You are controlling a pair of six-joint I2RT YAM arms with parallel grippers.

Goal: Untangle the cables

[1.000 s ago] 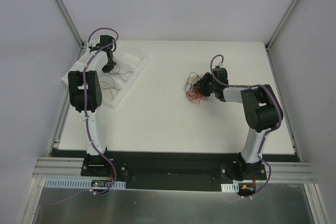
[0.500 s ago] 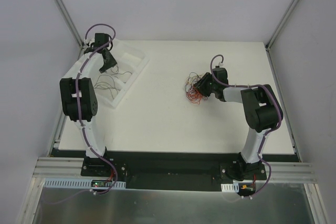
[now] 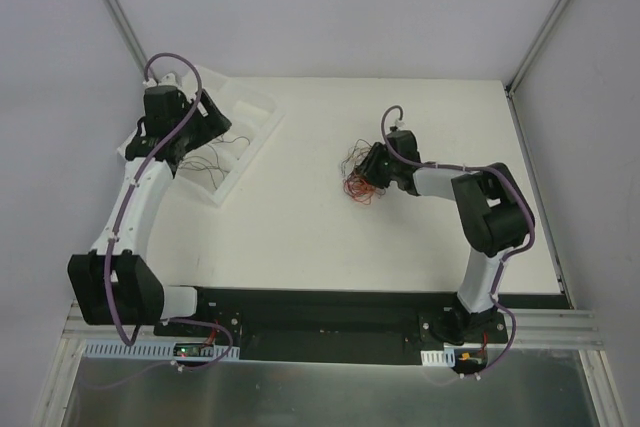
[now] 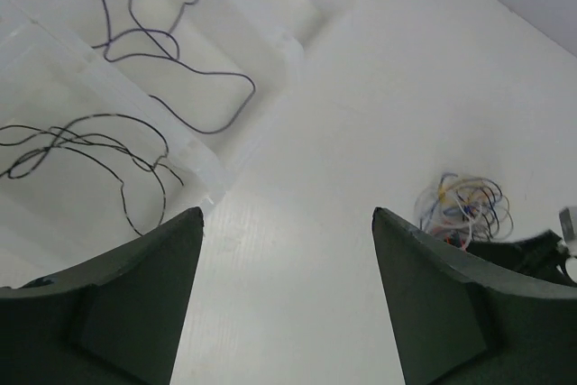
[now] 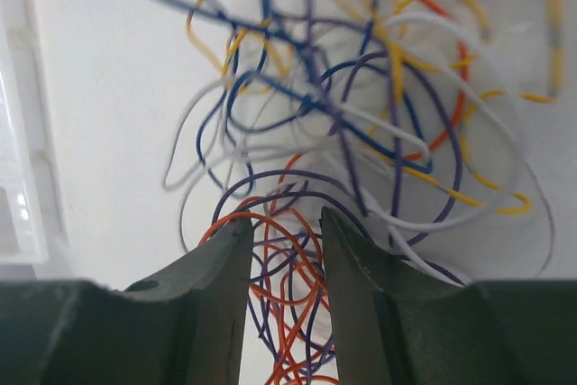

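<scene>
Two fingers of the left gripper stand wide apart with nothing between them, hanging above the edge of a clear tray at the far left of the surface. Just beyond those fingers, one purple cable lies alone in one compartment and a black cable curls in the compartment beside it; whether that black one is a single strand or several is hard to tell. That much looks sorted.

The right gripper has its jaws narrowly parted, with orange strands running through the gap. Nothing looks pinched. Spreading out from it is the main knot of cables: orange, yellow, dark blue, purple and white loops crossing over one another, bunched near the middle of the surface, well apart from the tray.

Judging by that, the job is at an early stage. A few strands are freed and laid out, and the bulk of the tangle is yet to be pulled apart, one strand after another.
</scene>
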